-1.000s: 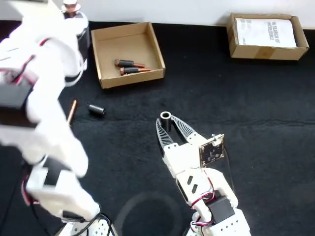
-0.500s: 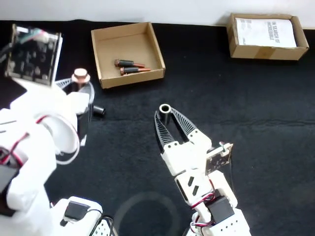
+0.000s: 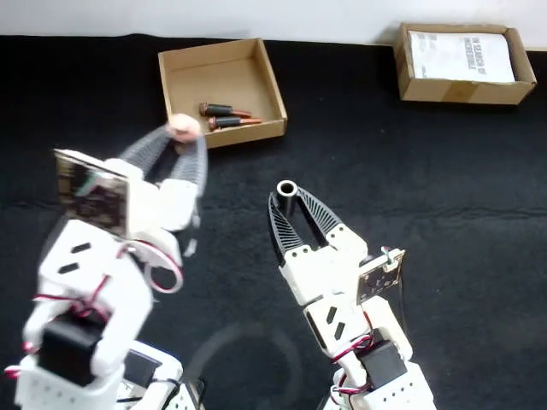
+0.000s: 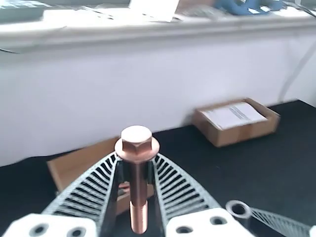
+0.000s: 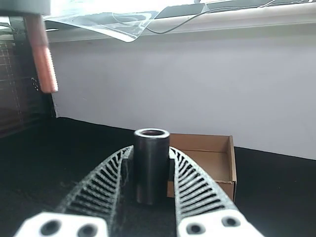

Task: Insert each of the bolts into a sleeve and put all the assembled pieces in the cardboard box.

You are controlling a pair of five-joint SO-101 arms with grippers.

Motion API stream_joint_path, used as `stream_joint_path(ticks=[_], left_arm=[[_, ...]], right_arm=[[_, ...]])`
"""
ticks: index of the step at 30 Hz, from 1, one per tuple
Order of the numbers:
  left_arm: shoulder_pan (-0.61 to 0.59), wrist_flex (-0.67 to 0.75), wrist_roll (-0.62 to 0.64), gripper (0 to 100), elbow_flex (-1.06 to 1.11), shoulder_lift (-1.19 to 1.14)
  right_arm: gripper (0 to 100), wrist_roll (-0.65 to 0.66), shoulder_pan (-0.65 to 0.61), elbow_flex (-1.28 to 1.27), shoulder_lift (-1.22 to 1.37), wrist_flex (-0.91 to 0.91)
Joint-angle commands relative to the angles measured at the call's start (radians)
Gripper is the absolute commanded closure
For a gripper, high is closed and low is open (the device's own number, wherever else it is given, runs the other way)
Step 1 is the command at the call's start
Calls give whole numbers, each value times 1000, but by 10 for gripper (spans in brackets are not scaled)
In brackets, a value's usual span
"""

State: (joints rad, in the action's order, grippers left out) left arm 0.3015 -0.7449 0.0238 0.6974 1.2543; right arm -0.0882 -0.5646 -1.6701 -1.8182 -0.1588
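High view: left gripper (image 3: 181, 137) pinches a copper bolt (image 3: 182, 126) by the shank, upright, head up, just beside the near wall of the cardboard box (image 3: 220, 79). Two assembled pieces (image 3: 226, 116) lie in the box. Right gripper (image 3: 287, 198) pinches a dark sleeve (image 3: 286, 189) upright, bore up, mid-table, apart from the bolt.

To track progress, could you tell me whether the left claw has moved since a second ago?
Yes. The left claw, shut on a bolt, has swung rightwards in the high view, from left of the cardboard box to its near-left corner.
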Motion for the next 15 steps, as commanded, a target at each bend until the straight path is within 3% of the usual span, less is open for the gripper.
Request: stream_joint_path(ticks=[1,9,15], left_arm=[[99,61,-3,992,24,2],[148,64,8,992,-73,-222],[150,63,135,992,-200,-358]], right_arm=[[991,-9,-8,-137,-2,18],[991,-14,-8,-137,-2,16],[991,-12,-8,-137,-2,16]])
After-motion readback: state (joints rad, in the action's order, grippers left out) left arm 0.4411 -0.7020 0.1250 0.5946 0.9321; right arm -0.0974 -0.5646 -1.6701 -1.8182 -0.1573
